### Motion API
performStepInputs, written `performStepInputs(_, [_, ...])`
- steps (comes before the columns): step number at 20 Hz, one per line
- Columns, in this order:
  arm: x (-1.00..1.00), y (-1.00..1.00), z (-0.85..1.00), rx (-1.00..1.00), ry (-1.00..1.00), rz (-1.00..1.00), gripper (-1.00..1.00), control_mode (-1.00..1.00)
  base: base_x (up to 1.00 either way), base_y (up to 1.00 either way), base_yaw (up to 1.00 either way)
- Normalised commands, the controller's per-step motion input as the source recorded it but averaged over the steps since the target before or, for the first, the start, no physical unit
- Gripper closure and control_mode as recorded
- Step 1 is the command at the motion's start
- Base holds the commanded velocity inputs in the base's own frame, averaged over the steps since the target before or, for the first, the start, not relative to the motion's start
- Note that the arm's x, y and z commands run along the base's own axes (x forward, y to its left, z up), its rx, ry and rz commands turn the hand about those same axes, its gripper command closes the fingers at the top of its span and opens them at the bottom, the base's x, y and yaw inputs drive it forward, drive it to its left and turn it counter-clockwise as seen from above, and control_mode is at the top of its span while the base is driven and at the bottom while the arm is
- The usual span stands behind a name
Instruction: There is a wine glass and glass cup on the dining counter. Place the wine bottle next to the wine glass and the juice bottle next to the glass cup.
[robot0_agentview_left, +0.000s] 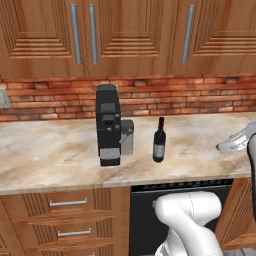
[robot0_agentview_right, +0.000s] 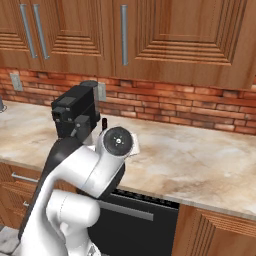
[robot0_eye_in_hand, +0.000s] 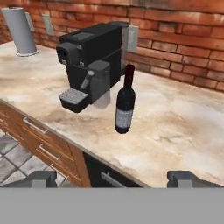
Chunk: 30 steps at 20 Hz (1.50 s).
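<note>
The wine bottle (robot0_agentview_left: 159, 141) stands upright on the marble countertop, just right of the black coffee machine (robot0_agentview_left: 108, 125) and apart from it, with bare marble on its right and near sides. In the hand view the wine bottle (robot0_eye_in_hand: 125, 100) is centred ahead, its pale label facing the camera and its dark red top level with the machine's body. The hand (robot0_eye_in_hand: 113, 179) is held back from the surface edge, its two fingertips (robot0_eye_in_hand: 41, 178) spread fully apart with nothing between them, and well short of the bottle. Handling judgement: the bottle is rigid glass, smooth and likely slippery, fairly heavy for its width, and top-heavy enough to tip if pushed at the neck. The cylindrical body at or just below the label is the recommended grip zone; the narrow neck offers less contact and more swing. Approach from the near-right side to keep the fingers clear of the coffee machine. A grey paper-towel holder (robot0_eye_in_hand: 19, 30) stands far left, and brick wall (robot0_agentview_left: 200, 97) lies behind.
</note>
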Motion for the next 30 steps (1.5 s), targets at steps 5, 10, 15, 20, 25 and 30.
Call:
performStepInputs(5, [0.18,0.0,0.06,0.02,-0.22,0.34,-1.0,-1.0,0.0,0.0,0.0])
performStepInputs(10, [0.2,0.02,0.0,0.0,-0.11,0.27,-1.0,-1.0,0.0,0.0,0.0])
performStepInputs(15, [0.26,0.15,0.0,0.0,-0.02,0.06,-1.0,-1.0,0.0,0.0,0.0])
performStepInputs(20, [0.34,0.21,0.0,0.0,0.0,0.01,-1.0,-1.0,0.0,0.0,0.0])
performStepInputs(25, [0.23,0.27,-0.02,0.0,0.0,0.02,-1.0,-1.0,0.0,0.0,0.0])
performStepInputs(30, [0.19,0.25,-0.05,0.0,0.0,0.03,-1.0,-1.0,0.0,0.0,0.0])
